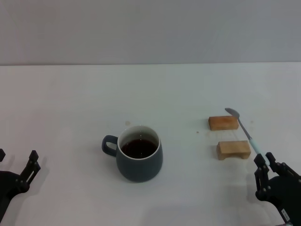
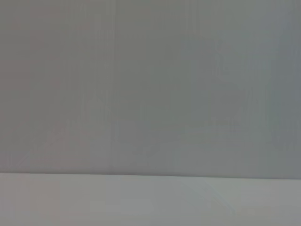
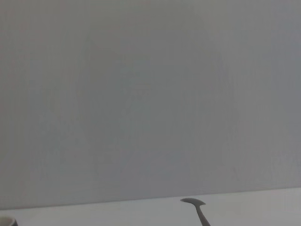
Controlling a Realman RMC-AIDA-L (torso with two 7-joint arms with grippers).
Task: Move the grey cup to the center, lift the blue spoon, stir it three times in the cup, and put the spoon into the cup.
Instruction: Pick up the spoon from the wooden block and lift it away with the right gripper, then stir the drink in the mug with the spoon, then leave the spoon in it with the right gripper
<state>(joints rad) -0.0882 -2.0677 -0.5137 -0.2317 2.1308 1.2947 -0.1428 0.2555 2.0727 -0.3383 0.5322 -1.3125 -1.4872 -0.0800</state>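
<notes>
The grey cup [image 1: 139,162], with dark liquid inside and its handle towards my left, stands on the white table slightly left of the middle. The blue spoon [image 1: 244,131] lies at the right, just beside two tan wooden blocks, bowl far, pale handle near. My right gripper [image 1: 265,159] is closed on the spoon's handle end, low at the near right. My left gripper [image 1: 16,157] is open and empty at the near left. The right wrist view shows the spoon's bowl [image 3: 193,202] and a sliver of the cup's rim [image 3: 4,221].
Two tan wooden blocks, the far one [image 1: 223,123] and the near one [image 1: 233,149], lie beside the spoon right of the cup. The white table [image 1: 70,108] runs back to a grey wall. The left wrist view shows only table and wall.
</notes>
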